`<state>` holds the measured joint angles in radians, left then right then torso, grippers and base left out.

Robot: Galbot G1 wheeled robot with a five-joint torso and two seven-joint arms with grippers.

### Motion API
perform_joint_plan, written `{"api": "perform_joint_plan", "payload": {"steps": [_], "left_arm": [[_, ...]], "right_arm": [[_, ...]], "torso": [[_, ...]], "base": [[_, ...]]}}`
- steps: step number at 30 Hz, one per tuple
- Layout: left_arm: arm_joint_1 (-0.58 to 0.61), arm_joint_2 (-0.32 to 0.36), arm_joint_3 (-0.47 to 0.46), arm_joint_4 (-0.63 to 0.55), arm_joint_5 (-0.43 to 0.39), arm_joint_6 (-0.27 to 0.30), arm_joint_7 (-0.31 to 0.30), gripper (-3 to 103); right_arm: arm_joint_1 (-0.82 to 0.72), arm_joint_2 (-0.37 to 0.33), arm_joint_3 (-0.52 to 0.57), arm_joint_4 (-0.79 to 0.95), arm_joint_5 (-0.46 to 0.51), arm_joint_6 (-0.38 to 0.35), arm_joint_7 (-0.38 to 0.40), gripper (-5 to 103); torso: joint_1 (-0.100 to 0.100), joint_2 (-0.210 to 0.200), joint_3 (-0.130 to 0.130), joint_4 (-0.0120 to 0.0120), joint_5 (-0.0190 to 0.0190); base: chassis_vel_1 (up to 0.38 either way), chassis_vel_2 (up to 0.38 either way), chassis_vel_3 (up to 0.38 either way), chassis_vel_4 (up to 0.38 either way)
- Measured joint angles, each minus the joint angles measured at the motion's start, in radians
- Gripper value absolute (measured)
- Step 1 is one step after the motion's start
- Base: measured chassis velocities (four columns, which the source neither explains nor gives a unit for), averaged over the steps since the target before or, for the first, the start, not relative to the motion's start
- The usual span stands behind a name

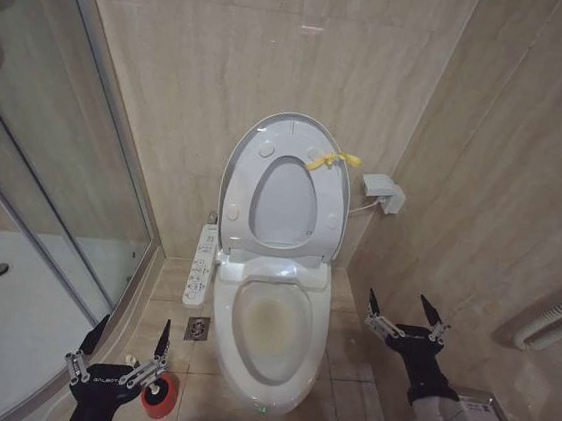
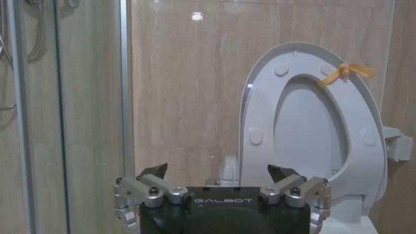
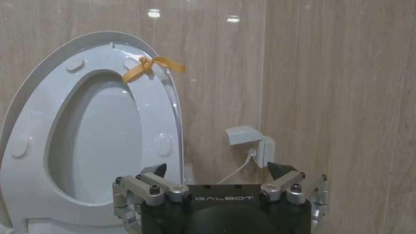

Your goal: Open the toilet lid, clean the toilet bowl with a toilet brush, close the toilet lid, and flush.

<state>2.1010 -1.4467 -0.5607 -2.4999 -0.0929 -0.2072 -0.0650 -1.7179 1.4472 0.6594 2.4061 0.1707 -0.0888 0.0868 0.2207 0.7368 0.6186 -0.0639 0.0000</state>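
We see the toilet lid (image 1: 286,186) raised upright against the wall, seat up with it (yellow strap (image 1: 332,161) on the rim). The toilet bowl (image 1: 270,332) is exposed, yellowish stain inside. Left gripper (image 1: 129,340) hangs low with fingers spread, just above the red holder (image 1: 158,396) of the toilet brush. Right gripper (image 1: 407,312) is spread too, empty, right of the bowl.
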Motion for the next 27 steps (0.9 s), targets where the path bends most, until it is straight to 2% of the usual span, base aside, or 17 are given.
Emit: {"api": "perform_joint_plan", "payload": {"steps": [27], "left_arm": [[0.0,0.0,0.0,0.0,0.0,0.0,0.0,100]], "right_arm": [[0.0,0.0,0.0,0.0,0.0,0.0,0.0,100]], "torso": [[0.0,0.0,0.0,0.0,0.0]], "base": [[0.0,0.0,0.0,0.0]]}}
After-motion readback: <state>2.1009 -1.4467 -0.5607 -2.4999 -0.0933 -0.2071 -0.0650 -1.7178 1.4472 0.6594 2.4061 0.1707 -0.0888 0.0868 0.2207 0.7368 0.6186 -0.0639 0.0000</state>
